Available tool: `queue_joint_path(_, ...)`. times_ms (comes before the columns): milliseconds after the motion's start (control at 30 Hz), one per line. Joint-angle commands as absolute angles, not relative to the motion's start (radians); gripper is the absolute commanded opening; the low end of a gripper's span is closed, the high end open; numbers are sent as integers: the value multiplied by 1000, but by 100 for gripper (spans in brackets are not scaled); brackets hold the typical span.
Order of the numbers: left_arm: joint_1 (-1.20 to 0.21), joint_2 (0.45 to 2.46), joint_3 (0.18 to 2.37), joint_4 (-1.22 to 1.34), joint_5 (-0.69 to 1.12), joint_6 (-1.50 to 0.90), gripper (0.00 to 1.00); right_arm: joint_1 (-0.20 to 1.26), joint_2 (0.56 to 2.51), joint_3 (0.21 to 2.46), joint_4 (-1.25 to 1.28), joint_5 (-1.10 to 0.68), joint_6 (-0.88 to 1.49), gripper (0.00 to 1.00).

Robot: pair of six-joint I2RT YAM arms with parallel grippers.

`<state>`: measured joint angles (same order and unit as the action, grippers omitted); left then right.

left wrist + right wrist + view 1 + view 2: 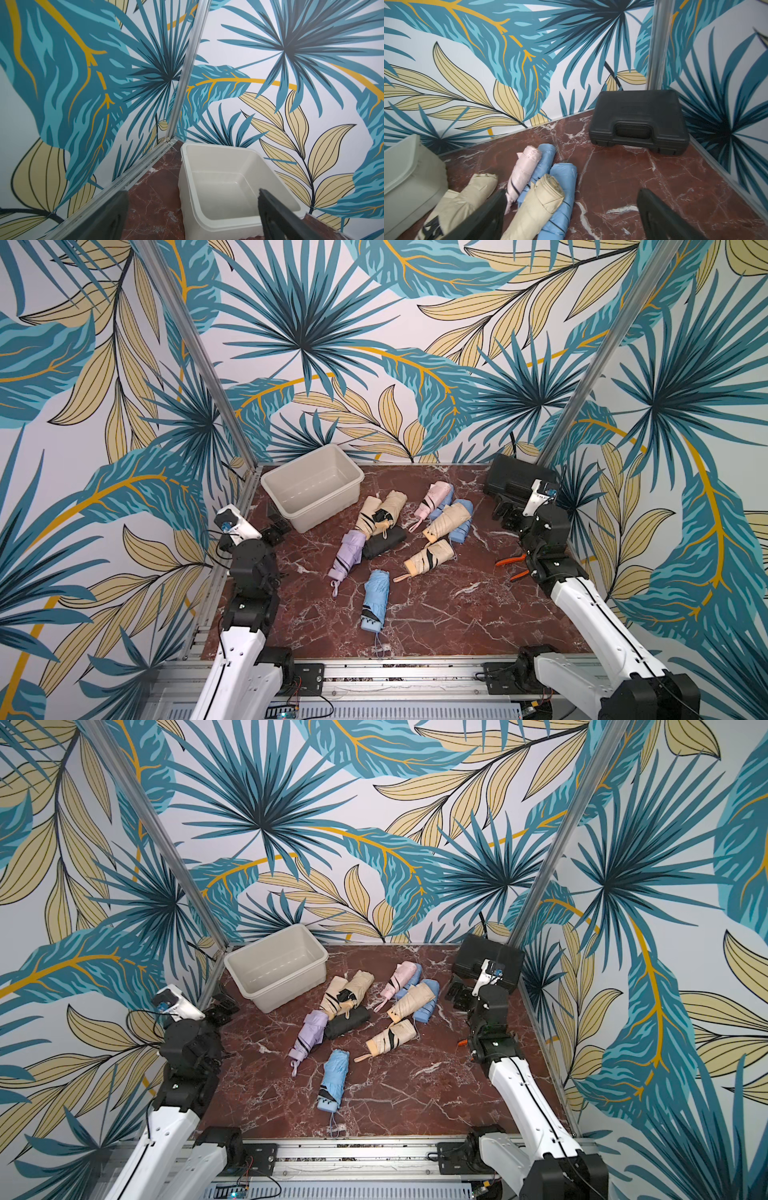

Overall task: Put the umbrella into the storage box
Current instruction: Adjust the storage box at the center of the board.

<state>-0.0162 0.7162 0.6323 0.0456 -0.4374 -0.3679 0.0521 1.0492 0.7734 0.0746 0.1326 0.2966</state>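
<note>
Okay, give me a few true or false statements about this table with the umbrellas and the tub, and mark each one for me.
1. The storage box has nothing in it. True.
2. Both grippers are shut on umbrellas. False: the left gripper and the right gripper are open and hold nothing.
3. The black hard-shell case lies with its lid open. False: it is closed.
4. A light blue umbrella lies apart from the pile, nearest the front edge. True.
5. The black umbrella is in the box. False: it lies on the table, beside the lilac umbrella.
</note>
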Motion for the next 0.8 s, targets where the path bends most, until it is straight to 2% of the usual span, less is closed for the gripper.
queue_joint_path(0, 11, 827, 763, -221, -371, -399, 100, 51, 1078, 826, -140, 74, 422, 99)
queue_joint_path(233, 89, 1155, 1024, -403, -284, -463, 100, 51, 1050, 853, -153, 32, 476, 100)
queue_joint_path(400, 193, 1421, 1199, -530, -127, -572, 100, 52, 1053, 866, -166, -6, 477, 99)
queue_joint_path(667, 207, 1637, 1349, -500, -68, -530, 100, 52, 1099, 885, -166, -45, 481, 99)
queue_joint_path(767, 210, 1699, 1396, -525, -68, -512, 92, 51, 1112, 897, -169, -48, 482, 100)
